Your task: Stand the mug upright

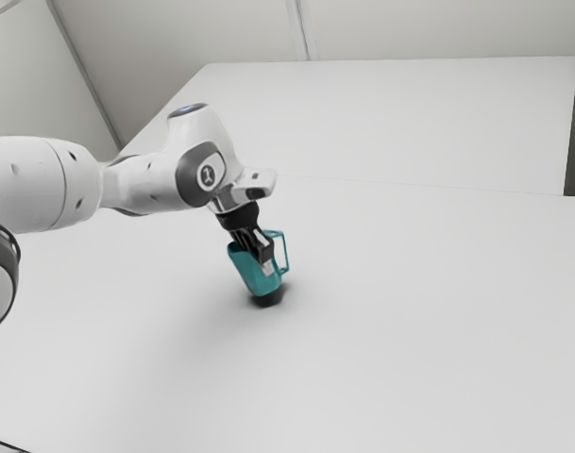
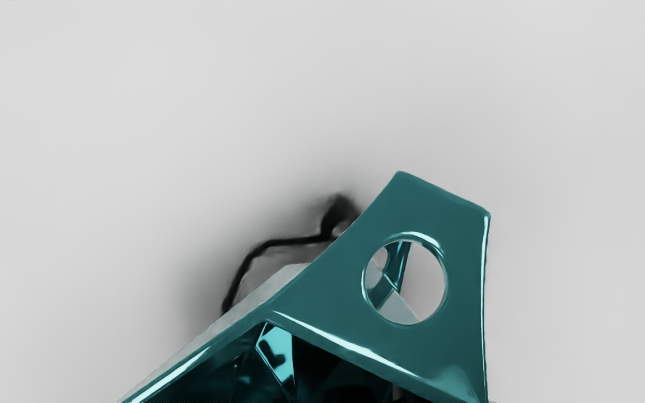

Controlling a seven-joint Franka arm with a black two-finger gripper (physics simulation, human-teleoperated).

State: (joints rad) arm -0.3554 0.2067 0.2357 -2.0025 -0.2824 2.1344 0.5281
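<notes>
The teal mug [image 1: 253,270] leans in the exterior view, its opening toward the upper left and its dark lower end [image 1: 266,298] down at the table. My gripper [image 1: 265,264] reaches down over its rim and is shut on the mug's wall beside the handle [image 1: 286,253]; the part inside the mug is hidden. In the wrist view the mug's open mouth lies at the bottom edge, and the handle [image 2: 462,268] with its round hole rises from the rim.
The mug is over a wide white table [image 1: 410,330]. A dark shadow lies around its lower end. The arm comes in from the exterior view's left, and a pale wall stands behind the table's far edge.
</notes>
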